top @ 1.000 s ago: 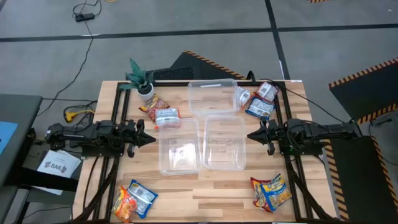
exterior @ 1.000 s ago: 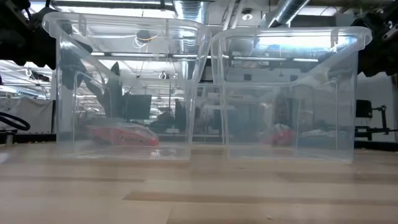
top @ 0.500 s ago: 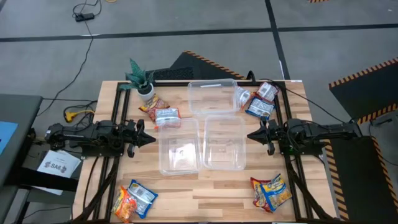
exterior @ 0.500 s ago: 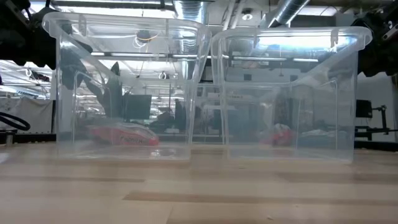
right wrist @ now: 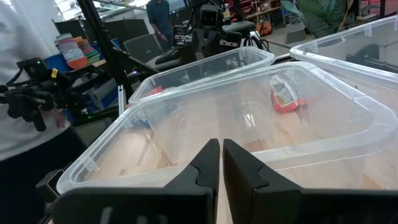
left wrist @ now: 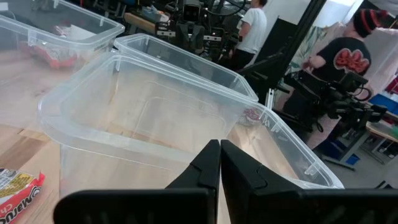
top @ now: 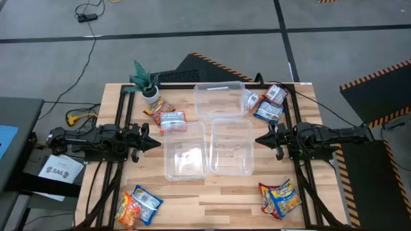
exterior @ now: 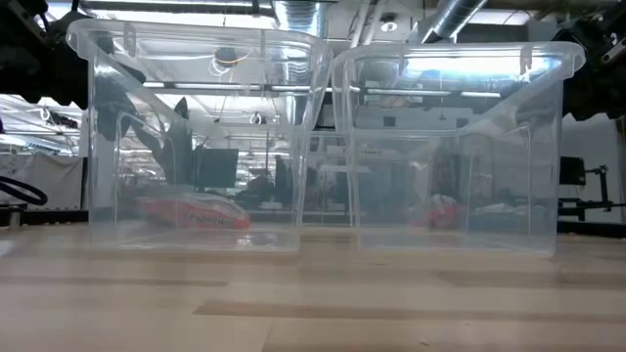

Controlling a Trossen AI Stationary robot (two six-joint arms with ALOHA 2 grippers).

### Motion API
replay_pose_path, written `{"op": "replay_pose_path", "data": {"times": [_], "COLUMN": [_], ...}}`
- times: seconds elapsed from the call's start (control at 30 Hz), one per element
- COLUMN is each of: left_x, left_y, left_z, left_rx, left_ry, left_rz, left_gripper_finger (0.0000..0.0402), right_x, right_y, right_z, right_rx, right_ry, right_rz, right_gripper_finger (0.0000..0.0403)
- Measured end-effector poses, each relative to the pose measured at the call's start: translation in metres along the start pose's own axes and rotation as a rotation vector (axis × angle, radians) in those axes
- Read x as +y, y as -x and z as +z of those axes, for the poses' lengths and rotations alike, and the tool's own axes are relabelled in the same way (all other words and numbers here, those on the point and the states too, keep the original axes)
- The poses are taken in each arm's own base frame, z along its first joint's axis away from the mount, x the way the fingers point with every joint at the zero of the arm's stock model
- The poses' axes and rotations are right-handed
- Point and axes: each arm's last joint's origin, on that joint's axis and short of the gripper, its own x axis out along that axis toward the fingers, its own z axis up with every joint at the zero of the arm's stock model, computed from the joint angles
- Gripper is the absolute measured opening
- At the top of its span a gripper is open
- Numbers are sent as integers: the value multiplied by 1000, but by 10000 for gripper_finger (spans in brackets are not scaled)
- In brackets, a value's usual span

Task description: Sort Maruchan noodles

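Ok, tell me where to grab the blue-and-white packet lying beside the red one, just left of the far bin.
Probably from straight above: the blue-and-white packet lies flat, overlapping the red packet, so pinch its free right edge, on the far bin side. The left gripper, fingers shut, is nearest.

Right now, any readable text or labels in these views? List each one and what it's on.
"MARU": red noodle packet, cut off at the edge of the left wrist view.
"SAG" (uncertain, small): white paper sheet left of the table.
Other noodle packets: print too small to read.
Red graphic on a person's black shirt: unreadable.
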Motion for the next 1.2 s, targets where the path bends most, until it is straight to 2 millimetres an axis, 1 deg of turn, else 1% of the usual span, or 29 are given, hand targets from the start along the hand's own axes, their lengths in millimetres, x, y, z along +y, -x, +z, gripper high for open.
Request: {"op": "replay_pose_path", "data": {"times": [0.2,0.27,0.3,0.37,0.47,0.53,0.6,0.7,0.73,0.8,0.87,0.9,1.0,1.1,1.2], "left_x": [0,0,0,-1,-1,0,1,-1,-2,-5,-12,-15,-16,-10,6], "left_y": [0,0,0,1,7,13,18,23,23,19,13,9,-7,-15,-21], "left_z": [0,3,6,15,31,40,47,54,55,64,81,90,108,119,116], "left_rx": [-6,-43,-81,-211,-487,-682,-819,-897,-900,-842,-772,-725,-462,-178,49], "left_ry": [0,20,64,227,487,610,671,643,632,595,553,527,433,403,423], "left_rz": [3,25,40,74,149,209,257,275,282,291,296,326,483,699,890], "left_gripper_finger": [0,0,0,0,0,0,0,0,0,0,0,0,12,49,102], "right_x": [0,0,0,0,0,0,0,0,0,0,0,0,0,0,0], "right_y": [0,0,0,0,0,0,0,0,0,0,0,0,0,0,0], "right_z": [0,0,0,0,0,0,0,0,0,0,0,0,0,0,0], "right_rx": [0,0,0,0,0,-1,0,0,0,0,0,0,0,0,0], "right_ry": [0,0,0,0,0,0,0,0,0,0,0,0,0,0,0], "right_rz": [0,0,0,0,0,0,0,0,0,1,0,0,0,0,0], "right_gripper_finger": [45,45,45,45,45,45,45,45,45,45,45,45,45,45,45]}}
